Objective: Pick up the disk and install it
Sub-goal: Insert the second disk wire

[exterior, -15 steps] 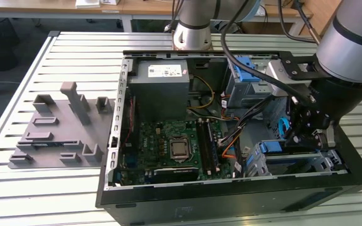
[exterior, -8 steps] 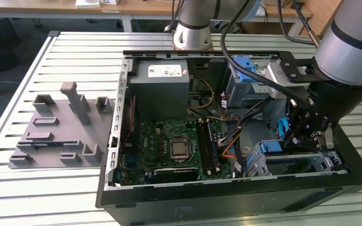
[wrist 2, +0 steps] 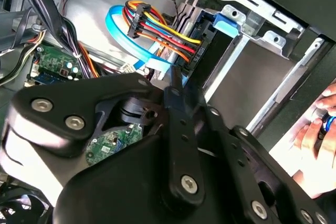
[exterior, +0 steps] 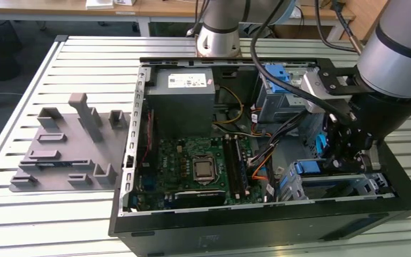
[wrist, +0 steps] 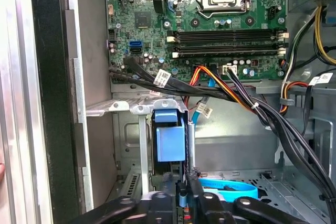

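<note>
Tool (exterior: 350,152) lower right in exterior view, down in case (exterior: 263,225) at cage (wrist: 157,109); grip state: cannot tell. Risk: cables (wrist: 247,100) nearby snag, disk (wrist: 170,142) jams crooked.

Arm (exterior: 398,53): silver-grey tube, black joint band
Gripper (wrist 2: 178,85): black linkage bars, silver screws
Cables (exterior: 312,96): black, beside the arm
Base (exterior: 218,37): silver column

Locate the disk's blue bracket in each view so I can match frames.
Exterior view: blue bracket in the metal cage, toward the exterior view's right.
First wrist view: blue bracket standing in the cage slot.
Second wrist view: blue bracket at the cage rim.
Shared landmark: orange-red wire bundle.
</note>
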You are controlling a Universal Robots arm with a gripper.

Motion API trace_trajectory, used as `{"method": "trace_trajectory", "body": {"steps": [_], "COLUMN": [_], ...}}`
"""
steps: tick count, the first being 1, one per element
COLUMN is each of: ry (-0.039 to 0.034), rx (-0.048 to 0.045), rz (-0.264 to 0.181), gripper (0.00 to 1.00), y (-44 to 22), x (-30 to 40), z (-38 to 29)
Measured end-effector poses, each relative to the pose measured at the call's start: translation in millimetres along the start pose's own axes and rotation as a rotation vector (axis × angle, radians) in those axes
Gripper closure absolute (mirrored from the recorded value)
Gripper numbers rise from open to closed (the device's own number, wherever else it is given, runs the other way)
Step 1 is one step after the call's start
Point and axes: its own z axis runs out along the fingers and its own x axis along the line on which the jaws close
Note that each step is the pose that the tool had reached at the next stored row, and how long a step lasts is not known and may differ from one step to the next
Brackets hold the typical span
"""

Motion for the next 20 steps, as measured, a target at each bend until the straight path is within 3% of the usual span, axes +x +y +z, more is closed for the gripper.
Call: {"method": "trace_trajectory", "body": {"steps": [1, 2, 10, 11, 12, 20], "ry": [-0.0003, -0.0005, -0.0019, -0.0020, -0.0020, -0.0028], "rx": [0.0000, 0.0000, -0.0001, -0.0001, -0.0001, -0.0001], "rz": [0.000, 0.000, 0.000, 0.000, 0.000, 0.000], "gripper": [0.77, 0.71, 0.69, 0.63, 0.63, 0.63], "y": [0.0, 0.0, -0.3, -0.4, -0.4, -1.3], "x": [0.0, 0.0, 0.0, 0.0, -0.1, -0.1], "z": [0.0, -0.2, -3.7, -4.2, -4.8, -15.6]}}
